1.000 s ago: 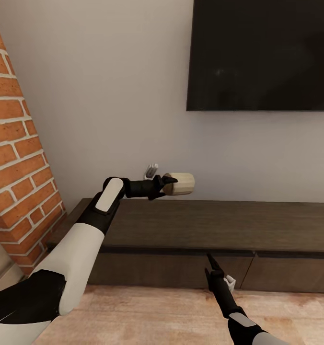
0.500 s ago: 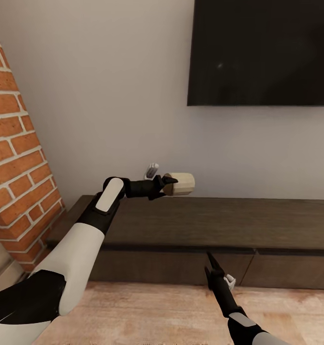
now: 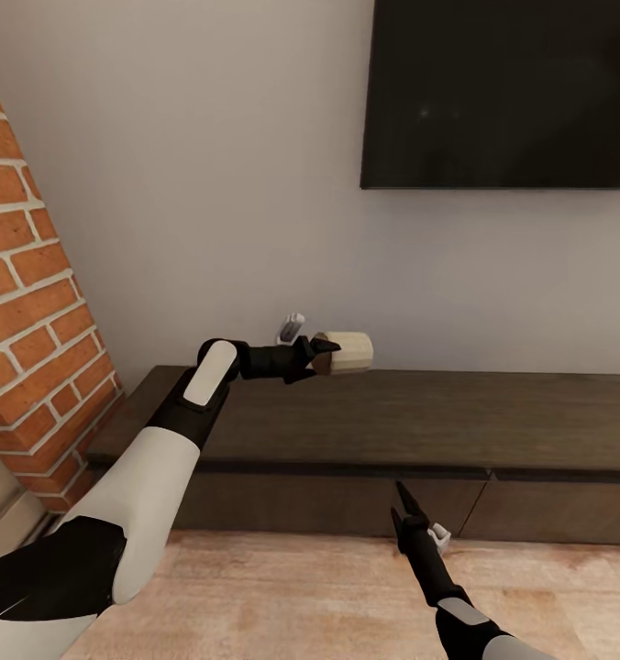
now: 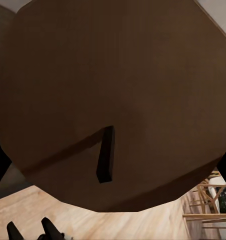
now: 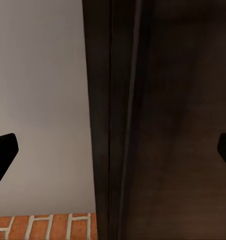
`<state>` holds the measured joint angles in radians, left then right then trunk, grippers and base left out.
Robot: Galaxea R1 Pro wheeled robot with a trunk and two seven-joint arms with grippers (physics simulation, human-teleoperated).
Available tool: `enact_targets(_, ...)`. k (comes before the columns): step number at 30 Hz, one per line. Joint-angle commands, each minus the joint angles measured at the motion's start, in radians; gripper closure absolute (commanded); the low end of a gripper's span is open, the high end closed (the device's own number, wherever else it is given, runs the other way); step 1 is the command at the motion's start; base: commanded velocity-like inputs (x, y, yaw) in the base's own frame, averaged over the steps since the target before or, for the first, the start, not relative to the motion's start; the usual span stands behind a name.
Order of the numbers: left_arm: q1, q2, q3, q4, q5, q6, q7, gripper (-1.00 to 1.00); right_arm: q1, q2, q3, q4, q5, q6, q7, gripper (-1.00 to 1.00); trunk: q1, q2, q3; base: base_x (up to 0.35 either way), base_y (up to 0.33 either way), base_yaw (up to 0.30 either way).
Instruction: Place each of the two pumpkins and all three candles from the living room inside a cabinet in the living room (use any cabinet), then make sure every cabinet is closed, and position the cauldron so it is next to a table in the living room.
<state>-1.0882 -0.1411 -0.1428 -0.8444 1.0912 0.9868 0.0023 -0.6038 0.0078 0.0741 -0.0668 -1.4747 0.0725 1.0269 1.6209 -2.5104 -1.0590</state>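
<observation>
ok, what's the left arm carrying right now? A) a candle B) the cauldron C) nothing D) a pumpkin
A: the left gripper is shut on a stubby cream candle, held on its side above the closed cabinet; the left wrist view shows its dark wick close up.

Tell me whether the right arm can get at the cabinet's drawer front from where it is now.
Probably yes. The right gripper hangs open, just before the closed drawer fronts of the cabinet, and nothing stands between them. The left gripper holds the candle above the cabinet top, well aside.
</observation>
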Motion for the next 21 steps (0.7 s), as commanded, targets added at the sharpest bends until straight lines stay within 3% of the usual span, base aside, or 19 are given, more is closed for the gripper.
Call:
enact_targets(1, 0.0, 0.0, 0.0, 0.0, 0.002, 0.003, 0.001, 1.0, -0.001, 0.0, 0.007, 0.001, -0.003, 0.002, 0.004, -1.0, 0.0, 0.0, -0.001, 0.0, 0.0, 0.0)
enact_targets(9, 0.002, 0.0, -0.01, -0.002, -0.001, 0.003, 0.001, 1.0, -0.001, 0.0, 0.007, 0.001, 0.056, -0.053, 0.017, -1.0, 0.0, 0.0, -0.001, 0.105, 0.011, 0.0)
enact_targets(14, 0.002, 0.0, -0.041, -0.002, -0.001, 0.003, 0.001, 1.0, -0.001, 0.0, 0.007, 0.001, 0.061, -0.055, 0.017, -1.0, 0.0, 0.0, -0.001, 0.118, 0.006, 0.0)
enact_targets(21, 0.002, 0.0, -0.047, -0.002, -0.001, 0.001, 0.002, 1.0, -0.001, 0.0, 0.006, 0.002, 0.062, -0.054, 0.01, -1.0, 0.0, 0.0, -0.001, 0.011, 0.001, 0.0)
